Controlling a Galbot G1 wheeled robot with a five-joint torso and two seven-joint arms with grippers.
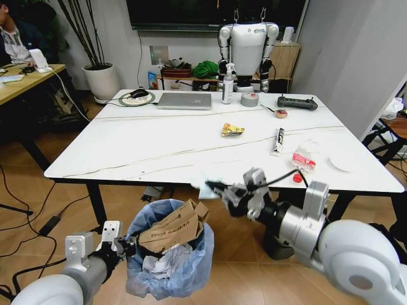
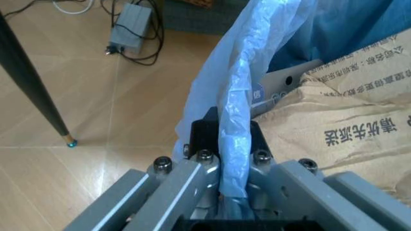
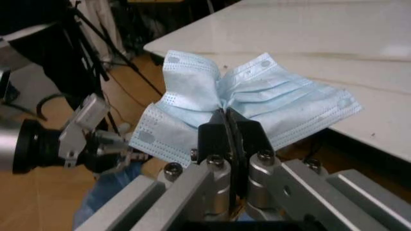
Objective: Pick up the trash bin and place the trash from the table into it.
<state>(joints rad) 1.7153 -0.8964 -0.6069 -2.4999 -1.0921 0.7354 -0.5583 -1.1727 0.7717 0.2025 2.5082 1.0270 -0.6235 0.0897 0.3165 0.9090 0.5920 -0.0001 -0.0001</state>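
Observation:
The trash bin, lined with a crinkly light-blue bag, hangs below the table's front edge. My left gripper is shut on its rim. Brown cardboard sticks out of the bin. Just above the bin, at the edge of the white table, my right gripper is shut on a light-blue face mask. Left on the table are a yellow wrapper, a black-and-white packet, a red-labelled piece and white tissue.
A laptop, spray bottle, tape roll and black controller line the table's far side. A white humanoid robot stands behind. A wooden desk is at the left. A black table leg and cables are on the floor.

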